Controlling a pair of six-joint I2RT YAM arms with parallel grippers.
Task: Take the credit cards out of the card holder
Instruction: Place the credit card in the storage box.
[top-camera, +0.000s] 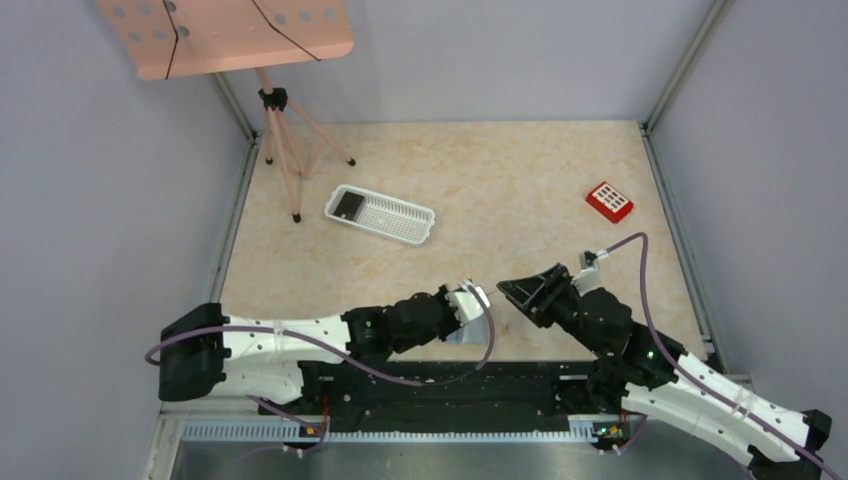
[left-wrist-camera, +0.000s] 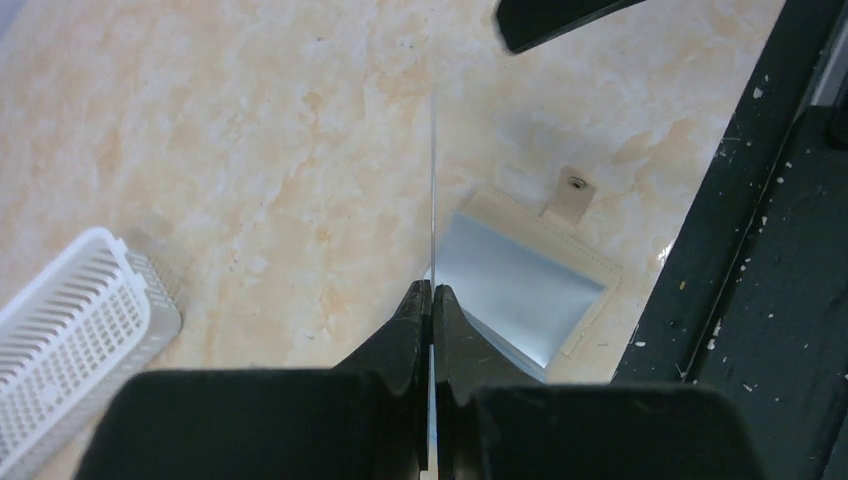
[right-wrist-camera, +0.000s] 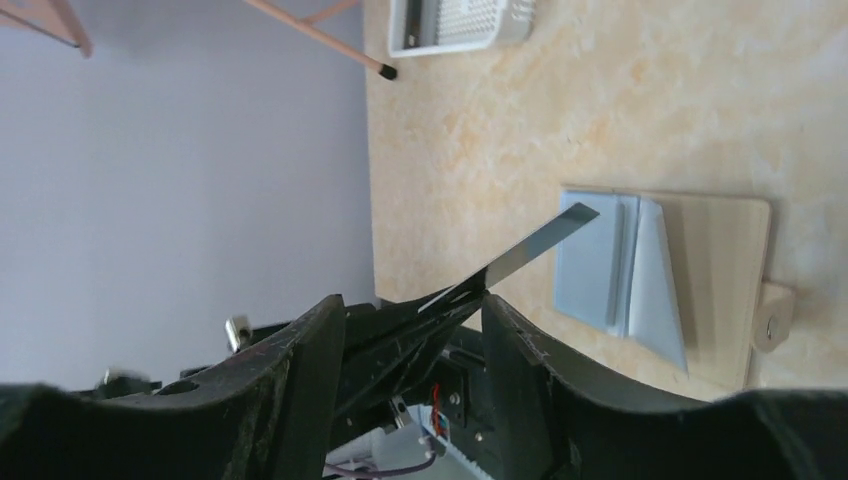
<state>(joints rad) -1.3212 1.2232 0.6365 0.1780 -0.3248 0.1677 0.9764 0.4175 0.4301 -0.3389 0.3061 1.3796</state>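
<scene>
My left fingers (left-wrist-camera: 405, 330) are clenched on a card (right-wrist-camera: 530, 245). From the left wrist I see it only edge-on, as a thin upright line. My right fingers (right-wrist-camera: 300, 385) stand released with nothing in them, just right of the left ones.

The card holder (left-wrist-camera: 520, 285) lies open and flat on the desk (left-wrist-camera: 250, 150). It shows pale blue-grey pockets on a cream stitched backing, with a small snap tab on one edge. From above, my left wrist covers most of it. I cannot tell whether more cards sit in its pockets, or whether the held card's tip clears it. It lies just beneath and beyond the left fingers, by the near edge. A white basket (left-wrist-camera: 70, 340) sits farther off, to the far left.
</scene>
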